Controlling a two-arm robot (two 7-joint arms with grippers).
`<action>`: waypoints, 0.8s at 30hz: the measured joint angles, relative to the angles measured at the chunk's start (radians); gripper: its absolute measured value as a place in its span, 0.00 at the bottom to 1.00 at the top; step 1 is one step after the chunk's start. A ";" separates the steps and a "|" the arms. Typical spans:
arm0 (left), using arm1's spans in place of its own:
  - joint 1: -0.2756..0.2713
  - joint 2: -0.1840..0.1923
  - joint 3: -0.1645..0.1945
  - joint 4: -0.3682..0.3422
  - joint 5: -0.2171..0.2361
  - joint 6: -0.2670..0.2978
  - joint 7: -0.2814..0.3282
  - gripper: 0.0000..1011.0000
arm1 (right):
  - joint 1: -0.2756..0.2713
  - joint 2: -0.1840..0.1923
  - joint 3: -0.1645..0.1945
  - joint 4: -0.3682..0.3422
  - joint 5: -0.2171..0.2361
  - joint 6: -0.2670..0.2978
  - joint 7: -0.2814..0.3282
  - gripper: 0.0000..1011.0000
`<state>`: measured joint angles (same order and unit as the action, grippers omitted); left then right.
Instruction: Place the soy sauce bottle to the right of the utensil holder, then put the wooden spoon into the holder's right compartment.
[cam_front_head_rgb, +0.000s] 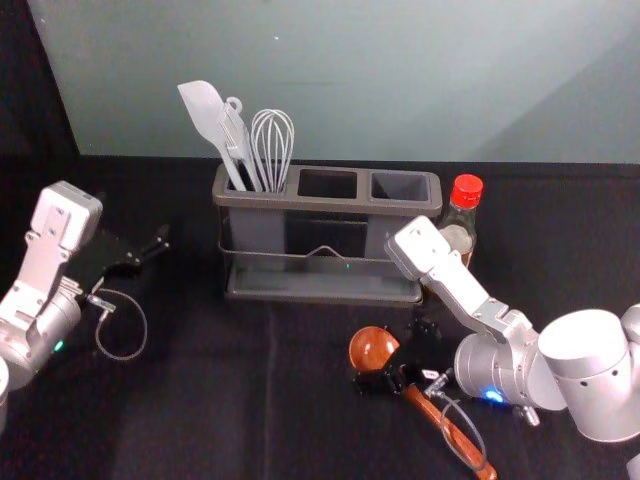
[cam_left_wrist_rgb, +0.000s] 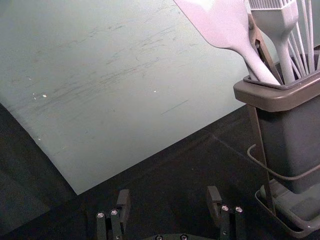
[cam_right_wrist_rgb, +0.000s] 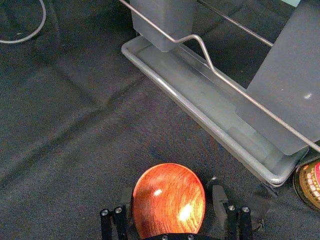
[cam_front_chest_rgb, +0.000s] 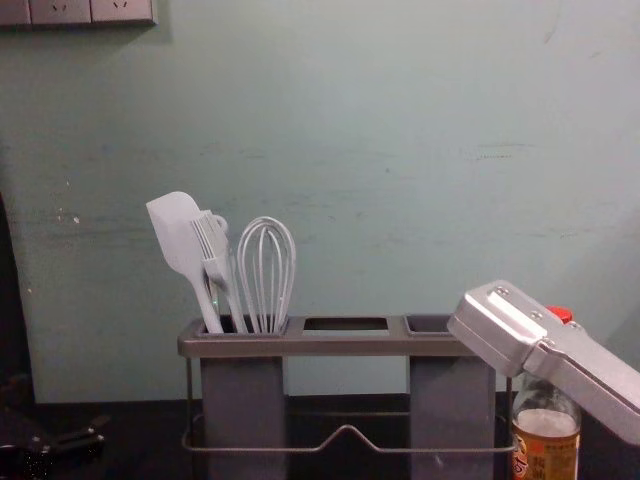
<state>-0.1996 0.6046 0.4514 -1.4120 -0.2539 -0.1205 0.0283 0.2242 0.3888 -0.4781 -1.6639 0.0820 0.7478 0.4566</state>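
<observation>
Dark cloth (cam_front_head_rgb: 210, 410), right end effector (cam_front_head_rgb: 397, 354) astride spoon (cam_front_head_rgb: 371, 345), left (cam_front_head_rgb: 150, 250) beyond holder's edge (cam_front_head_rgb: 219, 190), both spread

The spoon (cam_right_wrist_rgb: 169, 200) is glossy, grained wood; the cloth (cam_right_wrist_rgb: 60, 140), matt and creased. The holder (cam_front_head_rgb: 330, 204) looks like smooth plastic, its rail (cam_right_wrist_rgb: 270, 114) metal, the bottle (cam_front_chest_rgb: 540, 398) clear glass.

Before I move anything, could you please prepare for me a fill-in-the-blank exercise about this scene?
The soy sauce bottle, of clear glass, has a ____ cap. It stands to the right of the grey plastic utensil holder, whose ____ compartment holds the pale wire whisk. At the reddish-brown wooden spoon, the ____ gripper has its jaws apart.

Missing words: red; left; right.
</observation>
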 joint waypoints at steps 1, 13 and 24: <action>0.000 0.000 0.000 0.000 0.000 0.000 0.000 0.99 | 0.000 0.000 0.001 0.001 -0.001 0.000 0.001 0.99; 0.000 0.000 0.000 0.000 0.000 0.000 0.000 0.99 | -0.005 -0.009 0.006 0.008 -0.012 -0.014 0.010 0.98; 0.000 0.000 0.000 0.000 0.000 0.000 0.000 0.99 | -0.032 0.004 0.032 -0.043 -0.017 -0.014 0.009 0.83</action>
<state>-0.1995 0.6047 0.4514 -1.4120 -0.2539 -0.1206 0.0283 0.1925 0.3927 -0.4464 -1.7068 0.0648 0.7336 0.4658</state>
